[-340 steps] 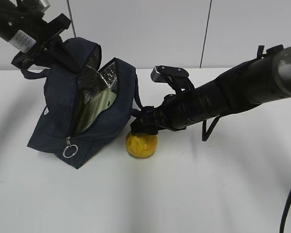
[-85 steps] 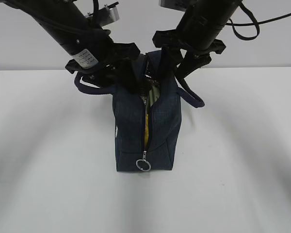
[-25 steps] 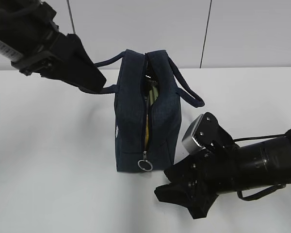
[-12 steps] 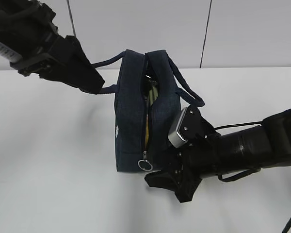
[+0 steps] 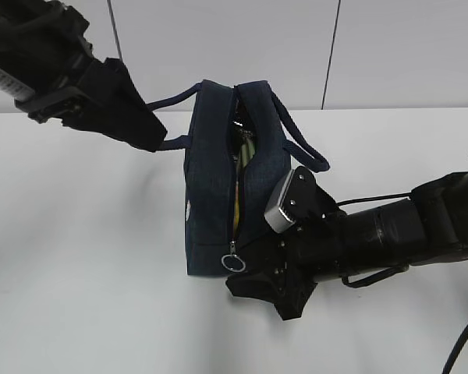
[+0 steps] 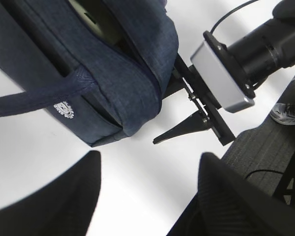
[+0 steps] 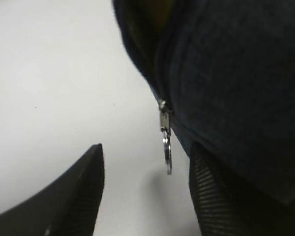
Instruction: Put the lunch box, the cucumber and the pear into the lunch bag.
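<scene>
The navy lunch bag [image 5: 214, 195] stands upright on the table, its zipper partly open down the front. A pale green strip of the lunch box [image 5: 245, 148] and a yellow sliver of the pear [image 5: 236, 212] show through the slit. The cucumber is hidden. The ring pull [image 5: 233, 263] hangs at the bag's lower front. My right gripper [image 5: 253, 287] is open and low at that corner. In the right wrist view the ring pull [image 7: 167, 150] hangs between its fingers without touching them. My left gripper [image 5: 147, 131] is open and empty above the table, beside the left handle [image 5: 171, 142].
The white table [image 5: 93, 296] spreads round the bag. In the left wrist view the bag [image 6: 113, 73] with its white logo [image 6: 64, 109] lies ahead. The right arm's camera block [image 6: 221, 73] is beside it. The table's edge and dark floor [image 6: 275, 157] are at the right.
My right arm has moved along the table until its open fingers flank the ring pull. The left arm has moved up and aside and opened its gripper, and the bag has been turned.
</scene>
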